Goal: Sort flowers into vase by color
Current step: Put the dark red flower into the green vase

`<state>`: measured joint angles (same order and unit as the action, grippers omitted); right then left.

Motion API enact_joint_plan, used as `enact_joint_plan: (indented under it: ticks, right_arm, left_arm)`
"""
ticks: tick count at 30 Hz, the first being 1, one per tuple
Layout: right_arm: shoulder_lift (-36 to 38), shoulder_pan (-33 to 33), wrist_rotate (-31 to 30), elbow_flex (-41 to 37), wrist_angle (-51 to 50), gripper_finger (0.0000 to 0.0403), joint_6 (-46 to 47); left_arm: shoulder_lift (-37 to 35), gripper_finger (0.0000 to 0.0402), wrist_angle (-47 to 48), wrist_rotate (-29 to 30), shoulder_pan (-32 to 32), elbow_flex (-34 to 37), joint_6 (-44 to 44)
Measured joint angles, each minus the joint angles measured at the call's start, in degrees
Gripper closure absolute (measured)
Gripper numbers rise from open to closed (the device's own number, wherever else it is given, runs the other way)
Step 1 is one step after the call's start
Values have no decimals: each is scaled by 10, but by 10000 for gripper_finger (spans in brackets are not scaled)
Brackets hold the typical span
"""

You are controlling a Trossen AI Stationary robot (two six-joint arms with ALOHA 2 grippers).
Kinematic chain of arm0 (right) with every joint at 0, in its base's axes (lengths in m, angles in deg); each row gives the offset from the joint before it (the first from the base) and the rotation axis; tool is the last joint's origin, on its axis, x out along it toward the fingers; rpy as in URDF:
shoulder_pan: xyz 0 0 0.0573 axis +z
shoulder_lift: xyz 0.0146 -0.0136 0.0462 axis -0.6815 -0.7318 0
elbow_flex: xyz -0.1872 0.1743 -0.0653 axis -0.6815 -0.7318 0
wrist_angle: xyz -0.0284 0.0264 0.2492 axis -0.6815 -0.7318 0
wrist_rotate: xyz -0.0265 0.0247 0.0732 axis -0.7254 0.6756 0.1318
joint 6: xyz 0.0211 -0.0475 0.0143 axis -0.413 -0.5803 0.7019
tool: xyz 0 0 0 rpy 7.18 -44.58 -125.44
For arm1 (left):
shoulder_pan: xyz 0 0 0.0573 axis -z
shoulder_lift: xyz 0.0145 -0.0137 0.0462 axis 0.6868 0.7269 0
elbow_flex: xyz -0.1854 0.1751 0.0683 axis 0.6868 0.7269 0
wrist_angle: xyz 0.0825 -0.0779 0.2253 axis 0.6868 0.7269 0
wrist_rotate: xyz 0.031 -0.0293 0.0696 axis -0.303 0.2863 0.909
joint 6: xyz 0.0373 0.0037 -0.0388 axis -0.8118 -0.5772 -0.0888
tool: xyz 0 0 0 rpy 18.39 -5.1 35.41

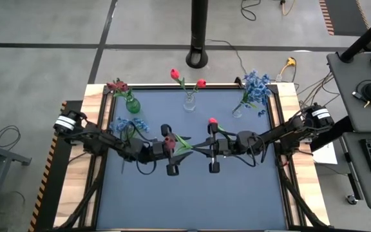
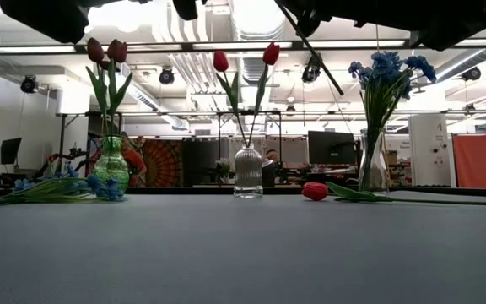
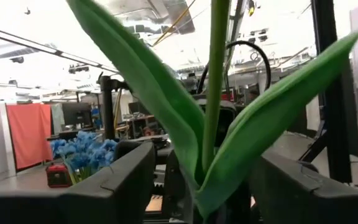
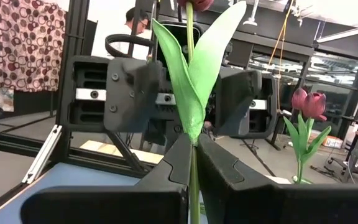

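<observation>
Blue matting covers the desk (image 1: 198, 193), and three vases stand along its far edge: a green vase (image 1: 133, 104) with maroon blooms (image 1: 116, 86), a clear ribbed vase (image 1: 190, 102) with two red tulips (image 1: 175, 75), and a clear vase (image 1: 237, 111) full of blue blossoms (image 1: 256, 86). A loose bunch of blue flowers (image 1: 129, 124) lies on the mat near the left arm, and a red tulip (image 2: 315, 192) lies flat in front of the right-hand vase. Behind the desk a black pole (image 1: 199, 32) rises from the floor.

Both arms meet over the middle of the desk. The right hand (image 4: 194, 163) is pinched tight on the thin stem of a tulip (image 4: 190, 68), holding it upright, with two broad green leaves spreading above its fingertips. The left hand (image 3: 197, 180) faces it with its fingers (image 3: 120, 180) spread wide on either side of the same stem and leaves, not pressing them. Its bud is red in the high view.
</observation>
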<state>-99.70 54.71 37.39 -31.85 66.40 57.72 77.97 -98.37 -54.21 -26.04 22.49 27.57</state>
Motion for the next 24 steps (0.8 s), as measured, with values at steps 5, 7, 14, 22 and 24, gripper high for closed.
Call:
enact_joint_plan:
  ticks: [5, 7, 14, 22, 24]
  right_arm:
    - [0, 0, 0, 0, 0, 390, -2]
    - [0, 0, 0, 0, 0, 390, -2]
    - [0, 0, -2, 0, 13, 389, -1]
    - [0, 0, -1, 2, 15, 335, 15]
    - [0, 0, -2, 2, 14, 314, 19]
  left_arm:
    - [2, 237, 0, 0, -1, -3, -6]
    - [2, 267, 0, 0, -1, -2, -6]
    - [2, 368, -4, 0, -1, 0, -6]
    - [1, 390, 0, 8, -1, 0, -6]
    - [0, 388, 0, 29, 0, 0, -6]
